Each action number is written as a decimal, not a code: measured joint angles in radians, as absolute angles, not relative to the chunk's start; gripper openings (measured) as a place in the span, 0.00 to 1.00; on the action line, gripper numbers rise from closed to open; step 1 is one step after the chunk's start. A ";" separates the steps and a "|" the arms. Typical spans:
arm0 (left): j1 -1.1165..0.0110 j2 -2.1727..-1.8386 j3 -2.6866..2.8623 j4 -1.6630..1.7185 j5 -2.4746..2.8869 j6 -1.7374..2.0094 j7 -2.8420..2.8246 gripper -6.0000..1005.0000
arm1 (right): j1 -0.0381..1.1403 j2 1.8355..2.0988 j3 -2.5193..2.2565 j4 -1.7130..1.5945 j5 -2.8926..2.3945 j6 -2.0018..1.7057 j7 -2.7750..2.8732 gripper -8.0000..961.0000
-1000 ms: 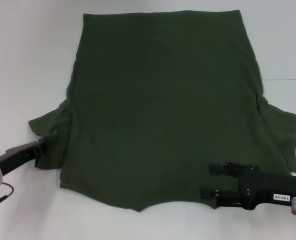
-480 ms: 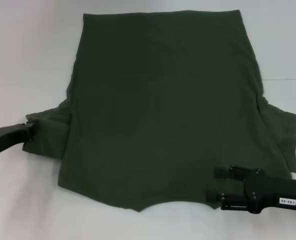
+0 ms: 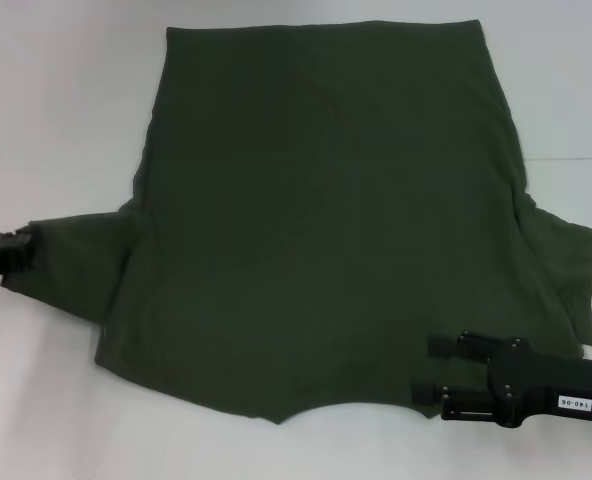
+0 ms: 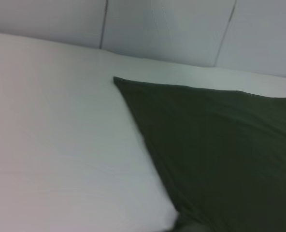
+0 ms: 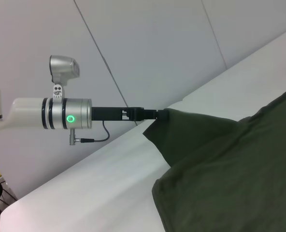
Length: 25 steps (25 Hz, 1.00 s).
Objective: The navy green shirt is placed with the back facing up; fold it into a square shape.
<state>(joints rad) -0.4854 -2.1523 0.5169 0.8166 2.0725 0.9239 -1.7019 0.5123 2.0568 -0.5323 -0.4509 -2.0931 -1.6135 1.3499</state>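
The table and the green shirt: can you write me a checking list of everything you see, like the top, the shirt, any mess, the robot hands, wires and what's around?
Surface: plain white table, bare around the cloth.
Job's things: navy green shirt spread flat, not folded; its sleeve on the robot's left is pulled out sideways.
Clutter: nothing seen.
Grippers: left gripper shut on the sleeve's end at the left edge; right gripper open, over the shirt's near right corner.
Cables: a thin black cable loops under the left wrist.
Surroundings: pale wall panels behind the table.
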 joint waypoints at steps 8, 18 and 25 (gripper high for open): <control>-0.490 -2.152 0.523 0.849 2.125 0.868 -1.693 0.01 | 0.512 2.059 -0.532 -0.451 -2.094 -1.614 1.360 0.96; -0.511 -2.150 0.525 0.851 2.124 0.837 -1.655 0.01 | 0.512 2.061 -0.534 -0.452 -2.094 -1.615 1.361 0.96; -0.528 -2.157 0.526 0.851 2.117 0.815 -1.621 0.01 | 0.512 2.061 -0.534 -0.453 -2.094 -1.615 1.361 0.96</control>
<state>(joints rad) -0.5282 -2.1573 0.5260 0.8514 2.1166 0.8149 -1.6210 0.5123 2.0612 -0.5338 -0.4531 -2.0939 -1.6154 1.3607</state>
